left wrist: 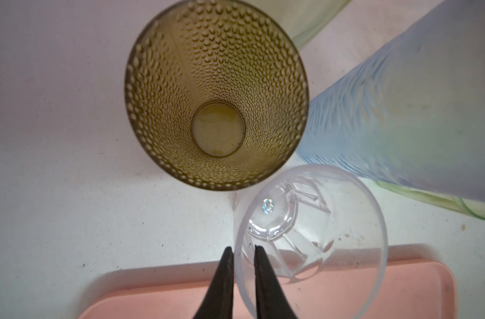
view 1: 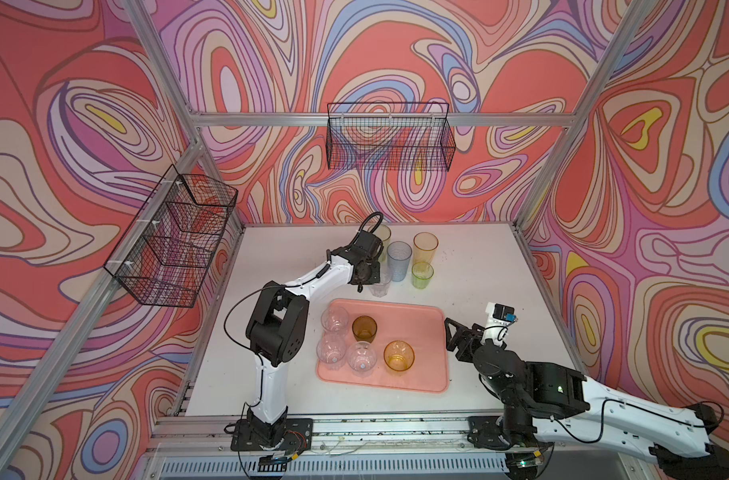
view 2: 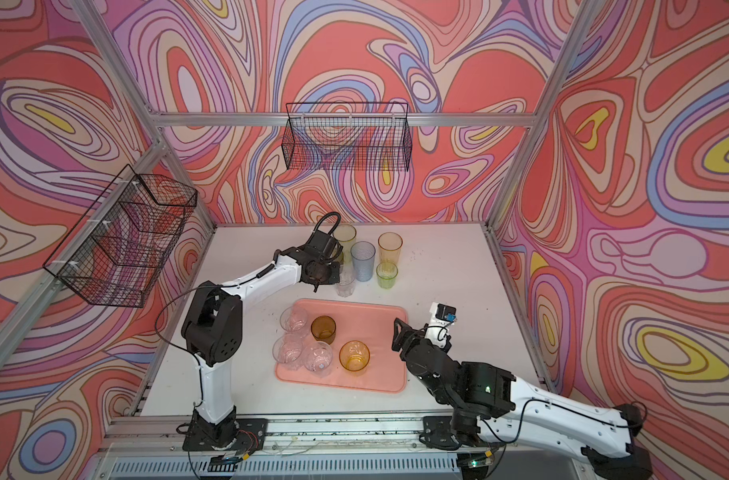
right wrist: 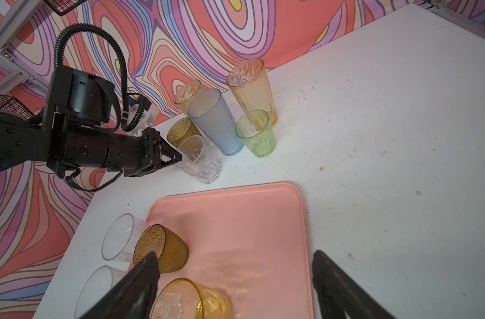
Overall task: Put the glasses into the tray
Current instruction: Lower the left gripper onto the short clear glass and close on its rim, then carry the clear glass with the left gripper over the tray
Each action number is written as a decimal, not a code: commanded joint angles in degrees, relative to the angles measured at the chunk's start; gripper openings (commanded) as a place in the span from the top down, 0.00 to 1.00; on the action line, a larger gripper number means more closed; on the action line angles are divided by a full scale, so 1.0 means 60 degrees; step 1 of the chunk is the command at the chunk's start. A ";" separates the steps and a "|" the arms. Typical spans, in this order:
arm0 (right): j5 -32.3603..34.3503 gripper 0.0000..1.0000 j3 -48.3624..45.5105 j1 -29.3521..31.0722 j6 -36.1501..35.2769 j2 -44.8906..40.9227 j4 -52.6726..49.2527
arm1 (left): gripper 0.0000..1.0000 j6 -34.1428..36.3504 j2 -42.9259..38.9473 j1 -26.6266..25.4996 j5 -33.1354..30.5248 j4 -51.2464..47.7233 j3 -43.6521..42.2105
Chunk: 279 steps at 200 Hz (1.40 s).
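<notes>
Rail point(view 1: 396, 426), white table point(view 1: 479, 270), tray point(view 1: 412, 332), swirled walls point(view 1: 396, 54)

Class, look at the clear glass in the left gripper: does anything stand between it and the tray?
Nothing visible does. The clear glass stands just beyond the far rim of the tray, with only bare table between them.

My left gripper point(left wrist: 242, 248) pinches a clear faceted tumbler point(left wrist: 310, 234) beside the flat salmon-pink plastic tray point(view 1: 416, 332), which holds 5 upright short tumblers point(view 1: 398, 355).
</notes>
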 commanded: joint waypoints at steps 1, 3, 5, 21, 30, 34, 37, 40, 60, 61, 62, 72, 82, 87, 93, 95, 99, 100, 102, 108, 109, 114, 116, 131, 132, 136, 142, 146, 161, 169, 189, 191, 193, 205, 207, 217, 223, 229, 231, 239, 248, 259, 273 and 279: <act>0.0028 0.11 -0.0037 0.0051 0.0103 -0.0004 -0.0039 | 0.88 0.0087 0.0019 0.0084 -0.0010 -0.0388 0.0086; 0.0035 0.10 -0.0040 0.0041 0.0116 -0.0005 -0.0031 | 0.88 0.0098 0.0016 0.0084 -0.0007 -0.0388 0.0075; 0.0030 0.11 -0.0044 0.0043 0.0123 -0.0009 -0.0026 | 0.88 0.0093 0.0015 0.0084 -0.0017 -0.0399 0.0072; 0.0021 0.11 -0.0045 0.0048 0.0137 -0.0009 -0.0015 | 0.91 0.0047 -0.0011 0.0084 -0.0025 -0.0417 0.0036; -0.0008 0.11 -0.0036 0.0049 0.0131 -0.0011 -0.0009 | 0.92 0.0015 -0.0019 0.0084 0.0000 -0.0417 0.0005; -0.0016 0.11 -0.0031 0.0053 0.0139 -0.0001 -0.0008 | 0.92 0.0002 -0.0037 0.0084 0.0029 -0.0417 0.0004; -0.0027 0.11 -0.0027 0.0061 0.0134 0.0003 0.0000 | 0.92 -0.0008 -0.0043 0.0084 0.0057 -0.0424 -0.0020; -0.0030 0.11 -0.0030 0.0057 0.0128 0.0004 0.0001 | 0.93 -0.0015 -0.0056 0.0084 0.0075 -0.0416 -0.0019; -0.0066 0.11 -0.0044 0.0059 0.0185 0.0012 -0.0008 | 0.96 -0.0045 -0.0180 0.0077 0.0139 -0.0380 -0.0130; -0.0078 0.11 -0.0045 0.0046 0.0184 0.0015 -0.0002 | 0.96 -0.0045 -0.0185 0.0073 0.0138 -0.0369 -0.0132; -0.0084 0.10 -0.0052 0.0054 0.0191 0.0017 -0.0006 | 0.95 -0.0045 -0.0195 0.0079 0.0144 -0.0364 -0.0133; -0.0117 0.11 -0.0072 0.0059 0.0212 0.0006 0.0011 | 0.96 -0.0038 -0.0272 0.0084 0.0136 -0.0343 -0.0214; -0.0122 0.10 -0.0086 0.0050 0.0224 0.0008 0.0029 | 0.97 -0.0030 -0.0346 0.0084 0.0128 -0.0367 -0.0249; -0.0140 0.11 -0.0089 0.0059 0.0228 0.0022 0.0032 | 0.98 -0.0012 -0.0384 0.0084 0.0126 -0.0381 -0.0262; -0.0159 0.11 -0.0089 0.0056 0.0228 0.0029 0.0042 | 0.98 0.0000 -0.0419 0.0083 0.0115 -0.0400 -0.0282; -0.0154 0.11 -0.0089 0.0057 0.0220 0.0036 0.0036 | 0.99 -0.0001 -0.0434 0.0084 0.0109 -0.0409 -0.0281; -0.0166 0.11 -0.0089 0.0049 0.0227 0.0035 0.0053 | 0.99 -0.0001 -0.0461 0.0084 0.0117 -0.0418 -0.0296; -0.0172 0.11 -0.0082 0.0049 0.0227 0.0041 0.0051 | 0.99 -0.0001 -0.0457 0.0084 0.0119 -0.0425 -0.0296; -0.0176 0.11 -0.0076 0.0048 0.0224 0.0054 0.0061 | 0.99 -0.0001 -0.0477 0.0084 0.0114 -0.0434 -0.0295; -0.0190 0.11 -0.0075 0.0057 0.0226 0.0051 0.0050 | 0.99 0.0001 -0.0516 0.0084 0.0094 -0.0448 -0.0316; -0.0191 0.11 -0.0075 0.0060 0.0227 0.0049 0.0049 | 0.99 0.0000 -0.0522 0.0084 0.0108 -0.0454 -0.0328; -0.0185 0.10 -0.0087 0.0056 0.0241 0.0068 0.0067 | 0.99 -0.0001 -0.0556 0.0084 0.0102 -0.0461 -0.0332; -0.0197 0.10 -0.0081 0.0057 0.0242 0.0071 0.0065 | 0.99 -0.0001 -0.0560 0.0084 0.0102 -0.0461 -0.0356; -0.0210 0.10 -0.0104 0.0062 0.0242 0.0080 0.0111 | 0.97 -0.0042 -0.0678 0.0084 0.0093 -0.0476 -0.0418; -0.0216 0.10 -0.0104 0.0062 0.0242 0.0078 0.0110 | 0.97 -0.0043 -0.0683 0.0084 0.0093 -0.0476 -0.0422; -0.0217 0.10 -0.0104 0.0054 0.0242 0.0087 0.0116 | 0.97 -0.0056 -0.0722 0.0083 0.0094 -0.0468 -0.0440; -0.0221 0.11 -0.0104 0.0056 0.0240 0.0092 0.0139 | 0.98 -0.0053 -0.0757 0.0084 0.0114 -0.0446 -0.0483; -0.0229 0.11 -0.0104 0.0044 0.0242 0.0097 0.0141 | 0.98 -0.0059 -0.0798 0.0081 0.0127 -0.0439 -0.0519; -0.0257 0.11 -0.0100 0.0048 0.0216 0.0107 0.0181 | 0.99 -0.0069 -0.0938 0.0077 0.0149 -0.0423 -0.0594; -0.0265 0.11 -0.0104 0.0055 0.0197 0.0120 0.0230 | 1.00 -0.0075 -0.1000 0.0081 0.0150 -0.0424 -0.0624; -0.0265 0.10 -0.0098 0.0040 0.0139 0.0157 0.0333 | 1.00 -0.0082 -0.1189 0.0084 0.0180 -0.0455 -0.0712; -0.0262 0.10 -0.0099 0.0046 0.0129 0.0156 0.0347 | 1.00 -0.0080 -0.1205 0.0084 0.0180 -0.0449 -0.0725; -0.0264 0.11 -0.0099 0.0058 0.0119 0.0159 0.0354 | 1.00 -0.0087 -0.1231 0.0084 0.0180 -0.0454 -0.0732; -0.0274 0.11 -0.0090 0.0051 0.0060 0.0203 0.0414 | 1.00 -0.0104 -0.1378 0.0084 0.0211 -0.0419 -0.0818; -0.0278 0.11 -0.0089 0.0060 0.0065 0.0208 0.0415 | 1.00 -0.0104 -0.1406 0.0081 0.0210 -0.0418 -0.0840; -0.0302 0.11 -0.0075 0.0048 0.0059 0.0255 0.0442 | 1.00 -0.0093 -0.1539 0.0070 0.0253 -0.0368 -0.0927; -0.0318 0.11 -0.0051 0.0056 0.0052 0.0279 0.0444 | 1.00 -0.0089 -0.1618 0.0062 0.0291 -0.0359 -0.0967; -0.0324 0.11 -0.0052 0.0054 0.0052 0.0318 0.0461 | 1.00 -0.0089 -0.1709 0.0059 0.0304 -0.0345 -0.1004; -0.0331 0.11 -0.0047 0.0050 0.0052 0.0317 0.0460 | 1.00 -0.0078 -0.1734 0.0052 0.0310 -0.0344 -0.1018; -0.0364 0.11 -0.0044 0.0059 0.0007 0.0339 0.0527 | 1.00 -0.0061 -0.1844 0.0051 0.0327 -0.0342 -0.1056; -0.0414 0.11 -0.0034 0.0052 -0.0061 0.0378 0.0596 | 1.00 -0.0039 -0.1978 0.0021 0.0331 -0.0329 -0.1121; -0.0460 0.11 -0.0034 0.0058 -0.0106 0.0421 0.0677 | 1.00 -0.0031 -0.2159 -0.0031 0.0283 -0.0315 -0.1194; -0.0485 0.11 -0.0001 0.0054 -0.0149 0.0487 0.0719 | 1.00 -0.0016 -0.2378 -0.0102 0.0237 -0.0318 -0.1261; -0.0511 0.11 0.0013 0.0049 -0.0153 0.0512 0.0726 | 1.00 -0.0028 -0.2445 -0.0133 0.0229 -0.0325 -0.1276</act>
